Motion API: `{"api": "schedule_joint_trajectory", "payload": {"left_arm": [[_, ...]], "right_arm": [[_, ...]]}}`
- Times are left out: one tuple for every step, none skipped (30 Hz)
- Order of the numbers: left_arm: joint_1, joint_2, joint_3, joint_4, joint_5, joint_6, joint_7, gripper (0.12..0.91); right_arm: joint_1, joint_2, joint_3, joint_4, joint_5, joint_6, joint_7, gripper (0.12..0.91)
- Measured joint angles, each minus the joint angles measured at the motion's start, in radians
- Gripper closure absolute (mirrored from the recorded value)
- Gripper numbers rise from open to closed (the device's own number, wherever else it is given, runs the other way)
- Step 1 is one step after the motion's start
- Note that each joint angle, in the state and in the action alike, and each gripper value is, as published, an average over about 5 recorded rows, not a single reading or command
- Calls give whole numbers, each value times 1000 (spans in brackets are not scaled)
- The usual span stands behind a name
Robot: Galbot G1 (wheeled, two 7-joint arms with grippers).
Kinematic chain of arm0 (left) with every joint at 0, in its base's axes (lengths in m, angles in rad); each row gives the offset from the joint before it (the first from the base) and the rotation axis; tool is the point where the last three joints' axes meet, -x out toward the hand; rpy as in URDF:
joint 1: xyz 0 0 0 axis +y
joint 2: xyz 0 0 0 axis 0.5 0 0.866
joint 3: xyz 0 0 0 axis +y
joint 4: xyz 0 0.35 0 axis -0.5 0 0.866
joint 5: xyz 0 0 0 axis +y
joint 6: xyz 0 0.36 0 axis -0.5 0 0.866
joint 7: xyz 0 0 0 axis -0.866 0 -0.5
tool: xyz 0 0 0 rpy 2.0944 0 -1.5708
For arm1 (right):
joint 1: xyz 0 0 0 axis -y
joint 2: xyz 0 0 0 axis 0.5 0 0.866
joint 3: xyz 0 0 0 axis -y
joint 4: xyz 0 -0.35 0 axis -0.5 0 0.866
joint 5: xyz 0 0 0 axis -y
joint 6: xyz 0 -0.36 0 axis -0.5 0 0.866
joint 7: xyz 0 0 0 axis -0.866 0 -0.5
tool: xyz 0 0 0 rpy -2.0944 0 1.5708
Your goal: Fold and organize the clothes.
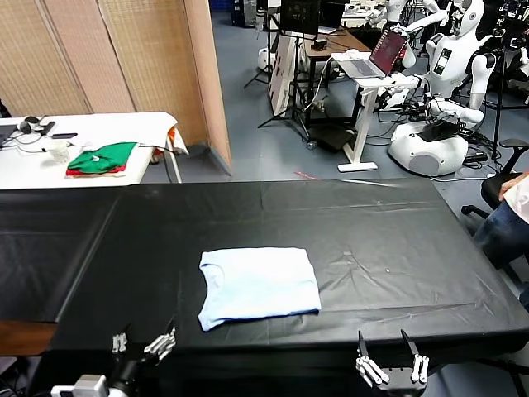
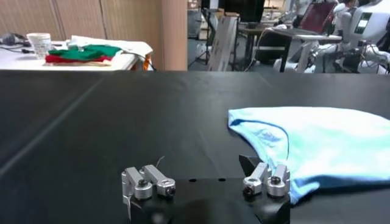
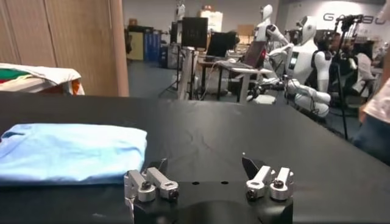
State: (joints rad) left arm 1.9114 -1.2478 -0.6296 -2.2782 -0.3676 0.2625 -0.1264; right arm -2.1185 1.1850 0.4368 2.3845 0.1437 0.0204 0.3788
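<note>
Left gripper parked low at near edge of black table, jaws spread wide, nothing btwn them; same in left wrist view, fingertips resting just over the black cover, empty. Right gripper likewise at near edge, further to robot's right, jaws wide apart, holding nothing; in right wrist view pads clear of any cloth. Light-blue T-shirt lying flat on table, folded to a rough rectangle, neck opening toward robot's left side, roughly mid-table w/ respect to both arms, closer to near edge than far. Near corner of shirt just beside left gripper in its wrist view, apart from fingertips, not touching. From right wrist cam, shirt sits off to the left-arm side, well apart from that gripper. Printed mark not visible from any view. Beyond black table: white side table at far left w/ green and red folded garments stacked on it, white cup + cables nearby. Wooden partition behind that. Further back, desk w/ laptop, white humanoid robots standing, person's leg in jeans at right edge.
</note>
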Motion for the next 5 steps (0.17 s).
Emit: {"api": "schedule_joint_trajectory", "payload": {"left_arm": [[0, 0, 0, 0, 0, 0, 0, 123], [0, 0, 0, 0, 0, 0, 0, 123], [1, 1, 0, 0, 1, 1, 1, 123], [1, 1, 0, 0, 1, 1, 1, 123], [1, 1, 0, 0, 1, 1, 1, 123]], "right_arm": [[-2, 0, -1, 0, 0, 0, 0, 118], [-3, 0, -1, 0, 0, 0, 0, 118], [-4, 0, -2, 0, 0, 0, 0, 118], [-5, 0, -2, 0, 0, 0, 0, 118], [-5, 0, -2, 0, 0, 1, 0, 118]]}}
